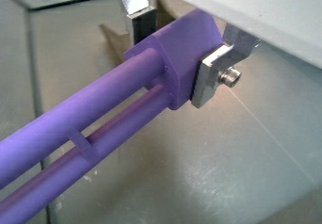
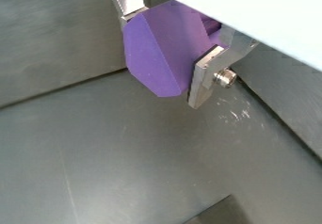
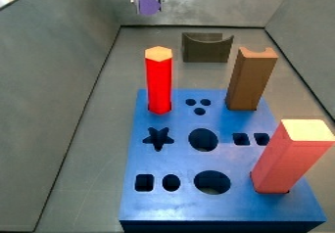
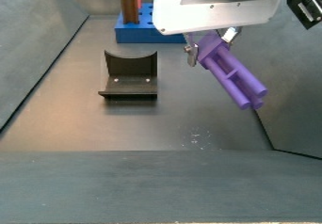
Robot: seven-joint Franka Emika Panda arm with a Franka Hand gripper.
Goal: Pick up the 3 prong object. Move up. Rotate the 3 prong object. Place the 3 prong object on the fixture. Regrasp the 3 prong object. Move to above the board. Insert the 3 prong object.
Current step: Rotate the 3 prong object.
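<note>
Tool (image 4: 205,47) pinching 3 prong object (image 4: 235,72), airborne | fixture (image 4: 128,75) beside, apart | board (image 3: 216,159) far

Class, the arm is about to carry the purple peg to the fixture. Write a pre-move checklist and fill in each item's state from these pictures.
1. Hand shut on the peg: ok.
2. Peg lifted off the floor, seen in a side view: ok.
3. Fixture notch free: ok.
4. Peg turned to suit the notch: cannot tell.
5. Board and red peg away from the hand: ok.
</note>
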